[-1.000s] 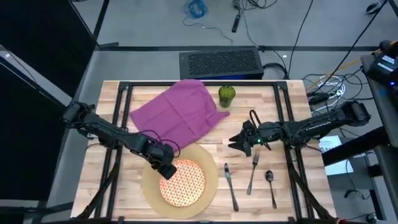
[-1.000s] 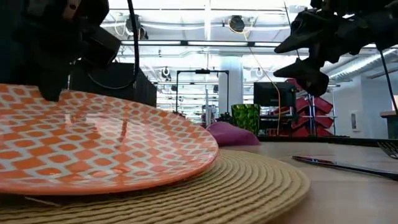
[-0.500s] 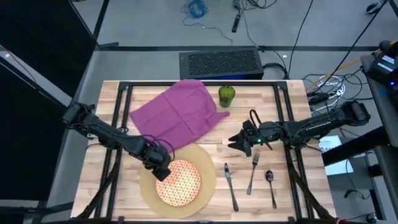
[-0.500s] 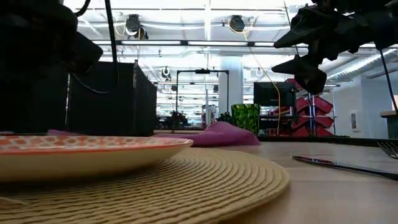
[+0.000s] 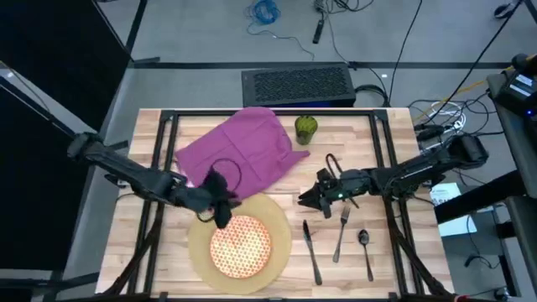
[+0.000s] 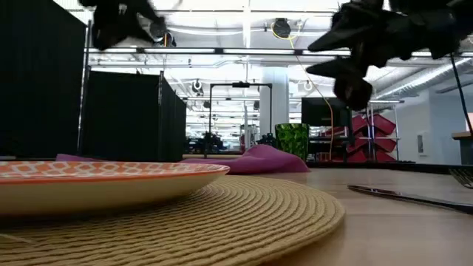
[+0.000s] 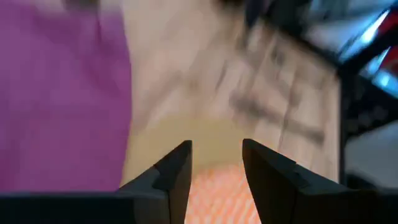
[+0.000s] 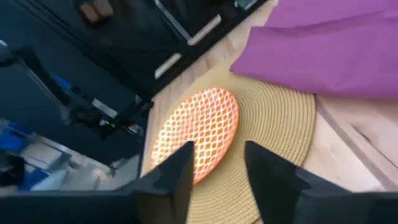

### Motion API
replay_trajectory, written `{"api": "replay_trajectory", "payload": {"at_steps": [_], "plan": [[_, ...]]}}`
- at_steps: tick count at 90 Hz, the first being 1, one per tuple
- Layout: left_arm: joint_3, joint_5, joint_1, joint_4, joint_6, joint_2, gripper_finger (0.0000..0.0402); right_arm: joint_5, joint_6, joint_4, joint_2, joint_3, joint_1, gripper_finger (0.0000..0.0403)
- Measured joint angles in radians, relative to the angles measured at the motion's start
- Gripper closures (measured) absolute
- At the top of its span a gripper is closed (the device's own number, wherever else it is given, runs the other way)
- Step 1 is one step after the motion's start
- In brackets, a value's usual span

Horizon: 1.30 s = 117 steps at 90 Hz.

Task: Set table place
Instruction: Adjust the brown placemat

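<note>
Both claws I see apart, empty — left gripper (image 5: pixel 220 201) over the mat's (image 5: pixel 198 252) far rim beside the plate (image 5: pixel 242 247), right gripper (image 5: pixel 307 198) mid-table (image 5: pixel 403 260).

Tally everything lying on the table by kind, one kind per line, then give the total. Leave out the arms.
Round woven mat: 1
Red-and-cream lattice plate: 1
Purple cloth: 1
Green glass: 1
Knife: 1
Fork: 1
Spoon: 1
Total: 7
</note>
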Motion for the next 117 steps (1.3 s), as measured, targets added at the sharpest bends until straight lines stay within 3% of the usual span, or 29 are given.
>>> {"api": "replay_trajectory", "payload": {"at_steps": [7,21,32,48,65,79,117], "plan": [[0.000,-0.078,0.000,0.008,0.061,-0.051,0.0274,0.003,-0.024,-0.076,0.078,0.087,0.015,0.0390],[0.000,-0.175,-0.001,0.013,0.153,-0.103,0.0275,0.010,0.010,-0.285,0.217,0.235,0.015,0.0402],[0.000,-0.218,-0.002,0.031,0.208,-0.107,0.0274,0.006,0.055,-0.323,0.326,0.308,0.010,0.0403],[0.000,-0.223,-0.009,0.085,0.296,-0.107,0.0275,-0.024,0.075,-0.363,0.458,0.429,0.013,0.0403],[0.000,-0.222,-0.008,0.085,0.318,-0.107,0.0275,-0.022,0.071,-0.599,0.566,0.575,0.012,0.0403],[0.000,-0.222,-0.008,0.087,0.322,-0.107,0.0275,-0.020,0.049,-0.655,0.613,0.640,0.012,0.0403],[0.000,-0.220,-0.008,0.086,0.328,-0.107,0.0275,-0.019,0.053,-0.716,0.619,0.644,0.003,0.0403]]}}
